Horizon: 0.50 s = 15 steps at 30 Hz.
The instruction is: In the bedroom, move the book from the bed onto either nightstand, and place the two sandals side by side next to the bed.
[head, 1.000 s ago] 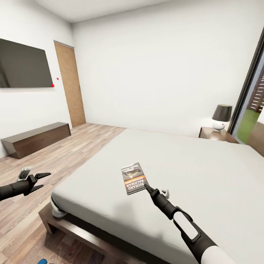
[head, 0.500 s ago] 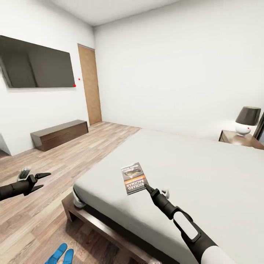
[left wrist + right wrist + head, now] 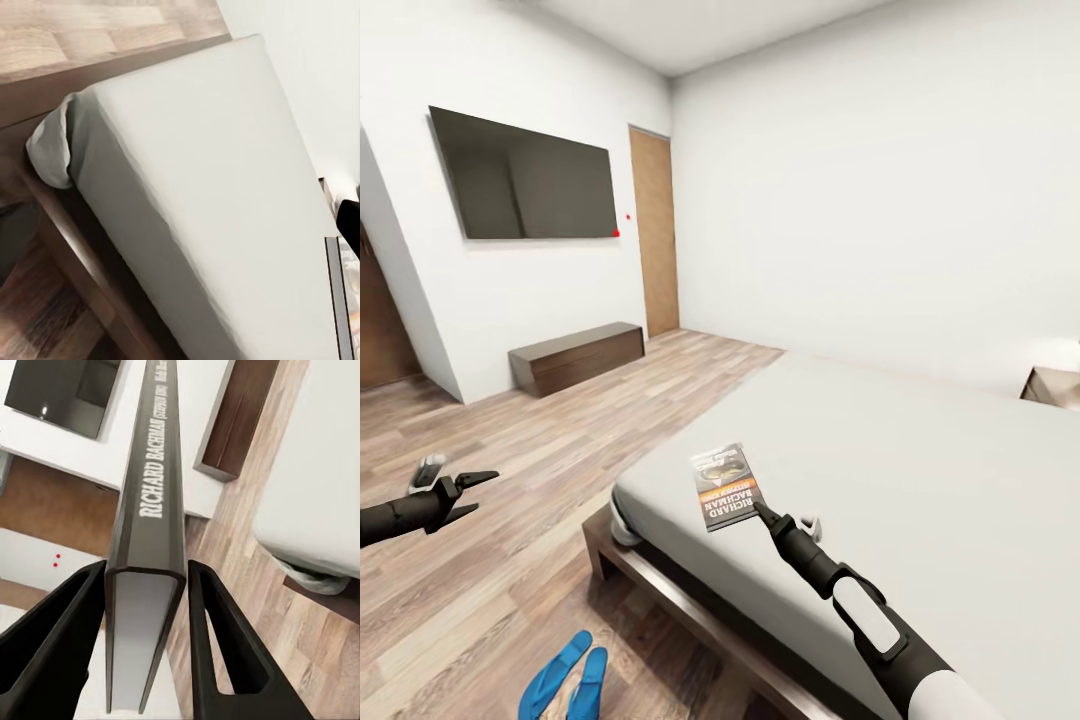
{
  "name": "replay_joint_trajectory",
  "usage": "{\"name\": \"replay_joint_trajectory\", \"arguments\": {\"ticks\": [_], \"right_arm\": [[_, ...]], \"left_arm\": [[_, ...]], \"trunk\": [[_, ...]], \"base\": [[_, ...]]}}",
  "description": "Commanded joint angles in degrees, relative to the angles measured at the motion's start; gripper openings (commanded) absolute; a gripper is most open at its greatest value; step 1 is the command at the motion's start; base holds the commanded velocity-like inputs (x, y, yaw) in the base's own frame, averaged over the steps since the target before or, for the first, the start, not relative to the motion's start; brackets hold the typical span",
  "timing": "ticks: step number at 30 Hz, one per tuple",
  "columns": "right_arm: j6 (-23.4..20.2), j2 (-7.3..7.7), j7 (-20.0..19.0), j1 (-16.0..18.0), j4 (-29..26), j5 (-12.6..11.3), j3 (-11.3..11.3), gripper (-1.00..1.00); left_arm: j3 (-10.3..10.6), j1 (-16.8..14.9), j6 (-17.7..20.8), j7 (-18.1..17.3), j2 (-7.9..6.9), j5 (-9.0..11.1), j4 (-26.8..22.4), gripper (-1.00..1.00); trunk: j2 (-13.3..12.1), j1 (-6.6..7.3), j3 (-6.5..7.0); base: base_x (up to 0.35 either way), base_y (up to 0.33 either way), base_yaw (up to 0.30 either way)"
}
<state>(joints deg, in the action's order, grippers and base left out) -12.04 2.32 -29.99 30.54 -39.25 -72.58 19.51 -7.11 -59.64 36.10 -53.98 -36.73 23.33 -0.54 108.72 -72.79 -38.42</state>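
My right gripper [image 3: 762,513] is shut on the book [image 3: 724,487], holding it by one edge above the grey mattress of the bed [image 3: 920,470]. The cover with its orange band faces up. In the right wrist view the book's spine [image 3: 150,495] reading "RICHARD BACHMAN" is clamped between the two black fingers [image 3: 60,645]. The two blue sandals [image 3: 565,678] lie close together on the wood floor by the bed's foot corner. My left gripper [image 3: 475,492] hangs open over the floor, holding nothing. A corner of one nightstand [image 3: 1055,385] peeks in at the right edge.
A wall-mounted black TV [image 3: 525,178] hangs above a low dark-brown cabinet [image 3: 575,357], with a wooden door [image 3: 655,232] beyond. The dark bed frame [image 3: 75,262] juts out under the mattress [image 3: 202,172]. Open plank floor lies between bed and cabinet.
The camera has swung left, so the room slides right in the picture: lamp and nightstand leave at the right, the sandals come into full view. Both arms and the held book keep their pose.
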Motion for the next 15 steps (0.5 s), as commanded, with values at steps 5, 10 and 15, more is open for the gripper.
{"name": "replay_joint_trajectory", "arguments": {"ticks": [5, 10, 15], "right_arm": [[-0.26, 0.06, -0.07, 0.05, -0.03, -0.72, 0.17, -1.0], [-0.26, 0.06, -0.07, 0.05, -0.03, -0.72, 0.17, -1.0], [-0.26, 0.06, -0.07, 0.05, -0.03, -0.72, 0.24, -1.0]], "left_arm": [[-0.45, -0.04, 0.38, -0.08, -0.01, -0.3, 0.01, 1.0], [-0.45, -0.04, 0.38, -0.07, -0.01, -0.3, 0.01, 1.0], [-0.45, -0.04, 0.38, -0.06, -0.01, -0.3, 0.01, 1.0]], "trunk": [[0.03, 0.01, -0.06], [0.03, 0.01, -0.06], [0.03, 0.01, -0.06]], "base": [[-0.004, 0.004, 0.265], [-0.001, 0.001, 0.265], [0.0, 0.0, 0.265]]}}
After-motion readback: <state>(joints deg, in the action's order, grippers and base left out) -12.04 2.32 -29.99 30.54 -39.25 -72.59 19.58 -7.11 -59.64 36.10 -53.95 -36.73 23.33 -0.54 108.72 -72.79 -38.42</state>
